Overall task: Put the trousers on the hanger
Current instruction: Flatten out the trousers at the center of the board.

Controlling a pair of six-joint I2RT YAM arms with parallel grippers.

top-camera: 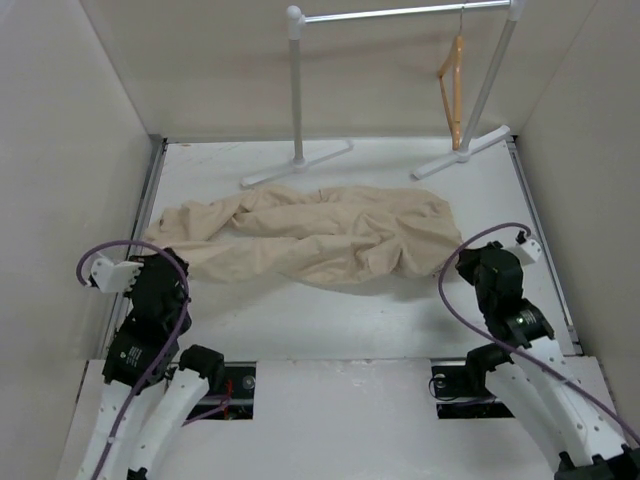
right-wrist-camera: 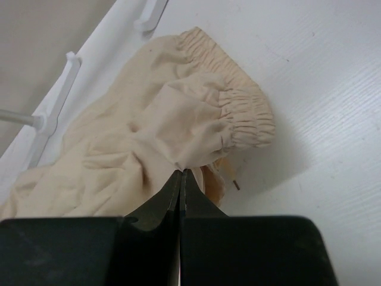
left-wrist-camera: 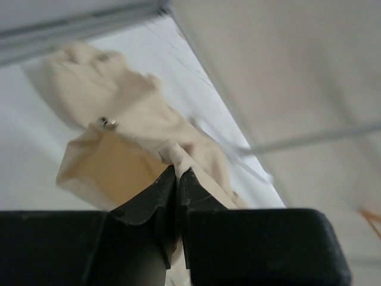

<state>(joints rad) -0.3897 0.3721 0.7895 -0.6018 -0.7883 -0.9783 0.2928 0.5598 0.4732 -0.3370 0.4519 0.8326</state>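
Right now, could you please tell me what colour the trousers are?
The trousers are plain beige, with no pattern; the right wrist view shows them best.

One pair of trousers [top-camera: 330,238], one hanger [top-camera: 457,100], one garment rack [top-camera: 297,90], and two arms, left [top-camera: 150,305] and right [top-camera: 500,290].

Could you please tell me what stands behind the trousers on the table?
A clothes rack stands behind the trousers, with the hanger hanging from its bar on the right. Both its feet are visible. Anything lying beneath the trousers is covered by the cloth.
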